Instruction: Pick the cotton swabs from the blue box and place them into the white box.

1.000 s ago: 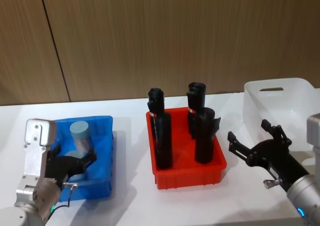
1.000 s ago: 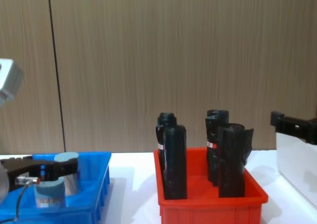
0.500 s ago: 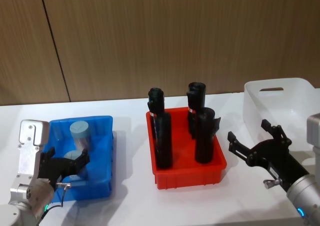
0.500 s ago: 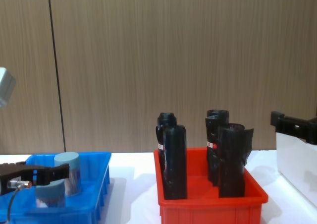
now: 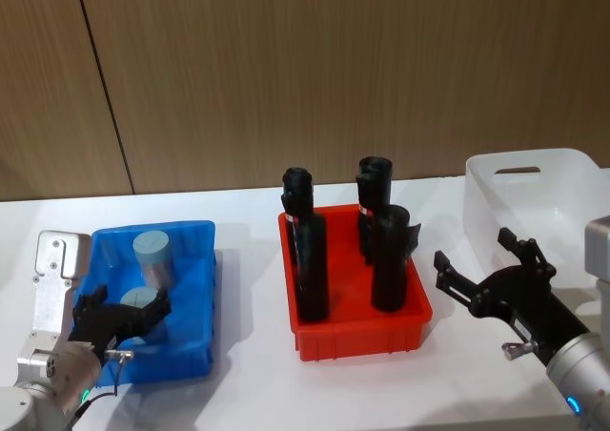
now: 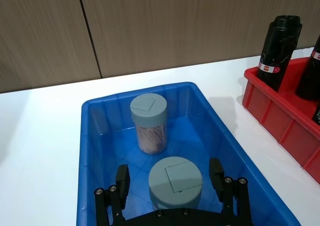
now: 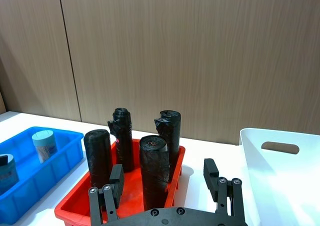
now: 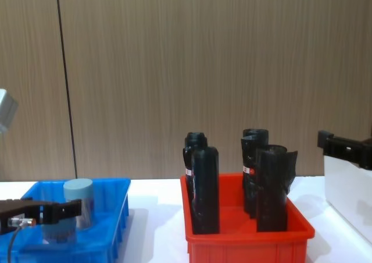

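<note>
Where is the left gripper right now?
In the head view, the left gripper is on the robot's left, open in the blue box, fingers flanking the nearer cotton swab jar, with the other jar just beyond.

1. Left gripper (image 5: 126, 315): matte black two-finger claw with notched fingers; small silver screws (image 6: 99, 190) along its black base.
2. Left wrist: silver-grey rectangular metal block (image 5: 52, 277) with round screw holes, rounded grey housing below, tiny green light (image 5: 87, 396), thin black cable (image 8: 11, 240).
3. Right gripper (image 5: 474, 250): same black claw, same screws.
4. Right wrist: rounded grey metal housing (image 5: 583, 366), small blue light (image 5: 572, 404), silver-grey block at the edge.
</note>
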### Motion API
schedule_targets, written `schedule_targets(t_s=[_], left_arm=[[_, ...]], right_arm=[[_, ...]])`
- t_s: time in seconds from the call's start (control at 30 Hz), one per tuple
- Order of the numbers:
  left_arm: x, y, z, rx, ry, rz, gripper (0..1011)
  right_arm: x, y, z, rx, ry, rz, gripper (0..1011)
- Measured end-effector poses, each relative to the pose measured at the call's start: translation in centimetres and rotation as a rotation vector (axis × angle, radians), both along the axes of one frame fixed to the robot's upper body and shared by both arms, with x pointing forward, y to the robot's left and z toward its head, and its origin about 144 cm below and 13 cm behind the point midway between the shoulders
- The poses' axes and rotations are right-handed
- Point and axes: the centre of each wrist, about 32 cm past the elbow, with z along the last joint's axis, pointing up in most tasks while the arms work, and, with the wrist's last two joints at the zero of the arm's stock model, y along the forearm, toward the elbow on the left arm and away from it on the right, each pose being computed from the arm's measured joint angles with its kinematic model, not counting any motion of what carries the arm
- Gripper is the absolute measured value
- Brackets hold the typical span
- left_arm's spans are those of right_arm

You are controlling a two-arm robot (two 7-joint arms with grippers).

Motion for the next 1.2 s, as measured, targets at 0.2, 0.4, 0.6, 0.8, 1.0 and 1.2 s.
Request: schedule_targets(t_s=[0.2,0.4,0.6,0.8,1.0,1.2], left_arm=[[0.4,0.2,-0.3,-0.003,0.008,-0.023,1004],[0.7,0.3,-0.5,-0.002,0.011,-0.045,1004],[1.0,0.4,-0.6,0.000,0.015,-0.056,1004],[1.2,0.5,-0.6,0.004,0.022,-0.063,1003],[1.3,0.5,-0.6,0.010,0.030,-0.063,872],[1.2,0.5,-0.5,0.022,0.039,-0.051,707]], right_arm=[[0.0,0.0,0.0,0.000,0.000,0.000,1002],[0.0,0.0,0.0,0.000,0.000,0.000,1002],[0.0,0.0,0.0,0.000,0.000,0.000,1002],[0.0,0.0,0.0,0.000,0.000,0.000,1002],[0.0,0.0,0.0,0.000,0.000,0.000,1002],[0.0,0.0,0.0,0.000,0.000,0.000,1002]])
